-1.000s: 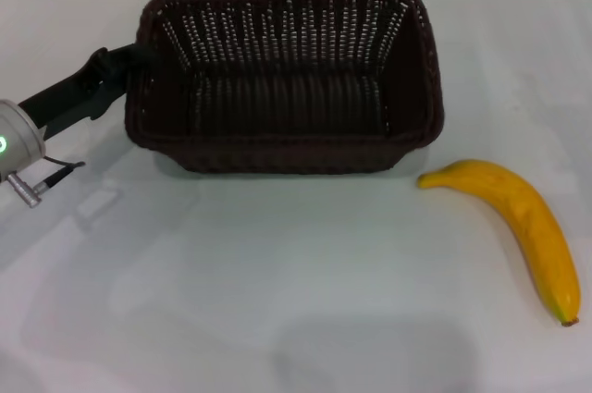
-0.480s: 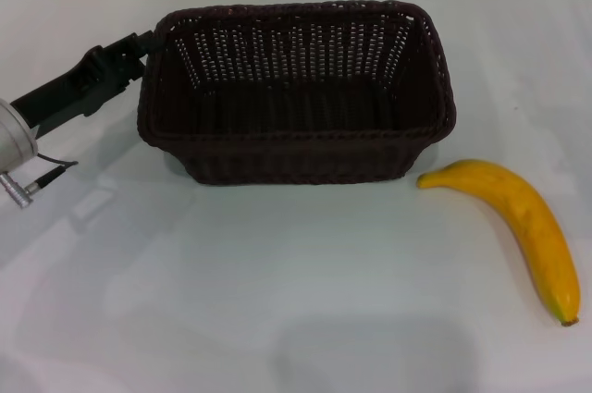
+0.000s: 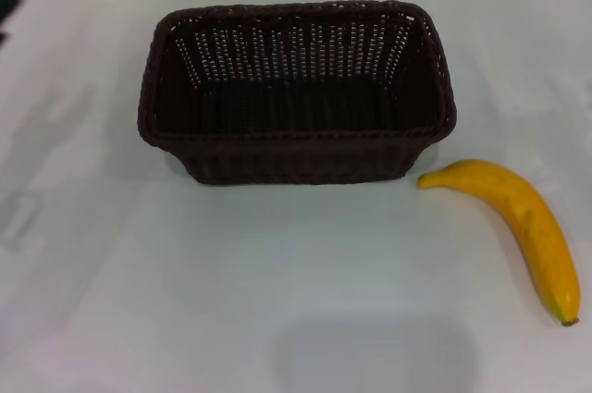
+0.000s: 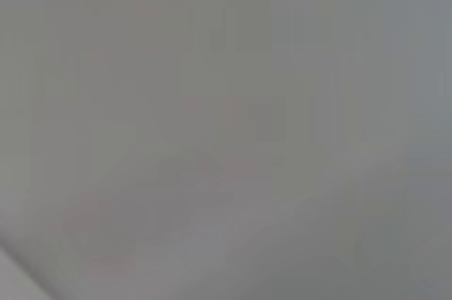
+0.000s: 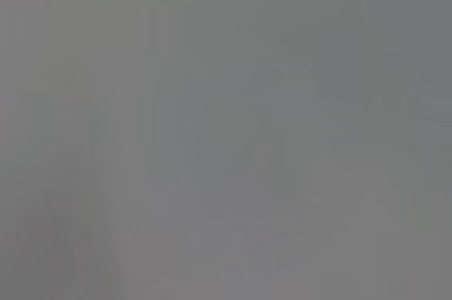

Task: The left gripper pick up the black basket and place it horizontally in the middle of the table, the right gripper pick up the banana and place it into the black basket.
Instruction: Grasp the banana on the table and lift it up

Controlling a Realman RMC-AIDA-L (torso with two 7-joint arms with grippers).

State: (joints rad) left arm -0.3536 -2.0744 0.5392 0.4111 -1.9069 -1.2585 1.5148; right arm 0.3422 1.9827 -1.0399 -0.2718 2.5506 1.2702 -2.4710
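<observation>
The black basket [image 3: 296, 151] stands upright on the white table [image 3: 231, 282], long side across the view, at the middle back. It holds nothing. The yellow banana [image 3: 520, 219] lies on the table to the right of the basket and nearer the front, its stem end close to the basket's front right corner and apart from it. Only a small black sliver of the left gripper [image 3: 6, 6] shows at the far left edge, well away from the basket. The right gripper is out of view. Both wrist views show only plain grey.
A faint shadow lies on the table at the left [image 3: 37, 162] and another at the front middle [image 3: 370, 356]. The table's back edge runs just behind the basket.
The left gripper let go of the basket's left rim and drew back to the left, almost out of the head view. The basket shifted slightly right and settled flat. The banana has not moved.
</observation>
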